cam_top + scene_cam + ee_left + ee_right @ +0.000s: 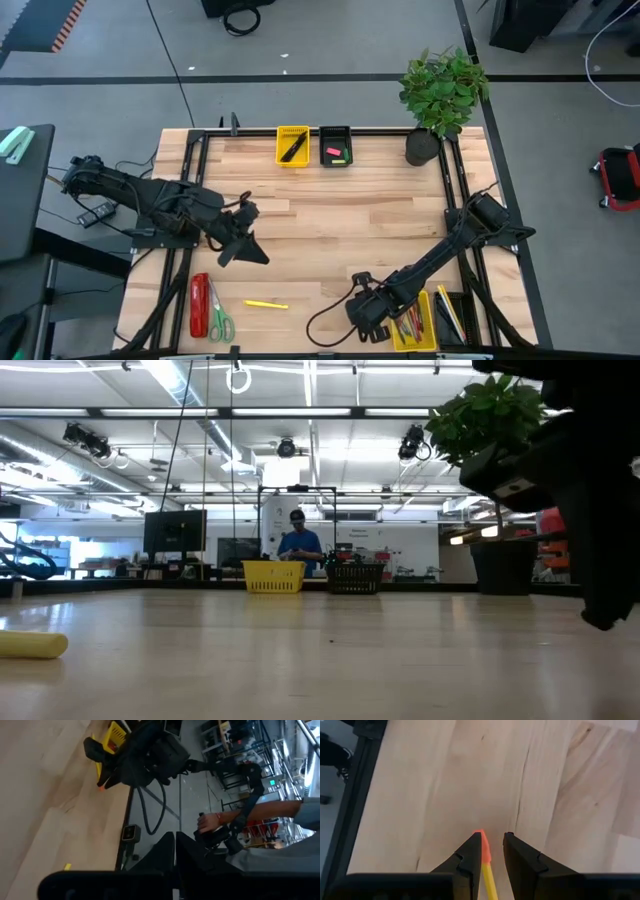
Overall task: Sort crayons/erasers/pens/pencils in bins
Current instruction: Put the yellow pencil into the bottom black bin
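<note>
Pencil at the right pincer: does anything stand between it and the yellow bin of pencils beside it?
Nothing visible. The right pincer with the pencil sits just beside the yellow bin; only bare table separates them.

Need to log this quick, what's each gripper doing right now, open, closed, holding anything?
Left gripper: jaws closed, holding nothing visible, over the table's left side.
Right gripper: jaws part open around a yellow pencil with an orange tip.

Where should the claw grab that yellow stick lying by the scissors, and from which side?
Take the yellow stick at mid-length, coming straight down, claw fingers across its thin width. It lies flat on the table, scissors clear of it.
</note>
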`<act>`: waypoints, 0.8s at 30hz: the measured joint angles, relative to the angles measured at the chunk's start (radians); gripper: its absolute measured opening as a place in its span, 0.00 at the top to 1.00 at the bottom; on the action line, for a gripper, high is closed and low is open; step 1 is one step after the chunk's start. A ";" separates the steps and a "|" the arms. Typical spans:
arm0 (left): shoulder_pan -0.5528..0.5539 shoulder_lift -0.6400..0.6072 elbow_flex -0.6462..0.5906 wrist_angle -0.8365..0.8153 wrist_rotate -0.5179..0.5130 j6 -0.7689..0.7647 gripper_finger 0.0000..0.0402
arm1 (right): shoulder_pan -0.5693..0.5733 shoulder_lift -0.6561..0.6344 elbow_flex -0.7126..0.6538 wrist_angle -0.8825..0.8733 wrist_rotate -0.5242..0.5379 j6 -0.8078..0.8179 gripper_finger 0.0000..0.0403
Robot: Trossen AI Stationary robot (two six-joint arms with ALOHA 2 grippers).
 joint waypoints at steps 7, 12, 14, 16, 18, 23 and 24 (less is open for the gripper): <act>0.000 0.000 0.000 -0.008 -0.003 -0.008 0.95 | 0.005 0.000 -0.008 0.016 -0.017 0.037 0.78; 0.001 0.000 0.000 -0.007 -0.003 -0.013 0.95 | 0.008 0.000 -0.042 0.053 -0.022 0.039 0.78; 0.001 0.000 0.000 -0.006 -0.003 -0.017 0.95 | 0.009 0.000 -0.049 0.066 -0.015 0.039 0.78; 0.001 0.000 0.000 -0.006 -0.003 -0.028 0.94 | 0.009 0.000 -0.059 0.075 -0.004 0.039 0.78; 0.001 0.000 0.000 -0.006 -0.003 -0.033 0.94 | 0.009 -0.001 -0.076 0.094 -0.001 0.039 0.78; 0.001 0.000 0.000 -0.006 -0.003 -0.041 0.96 | 0.007 -0.003 -0.104 0.126 -0.005 0.032 0.78; 0.001 0.000 0.000 -0.005 -0.003 -0.041 0.96 | 0.007 -0.003 -0.106 0.127 -0.005 0.032 0.78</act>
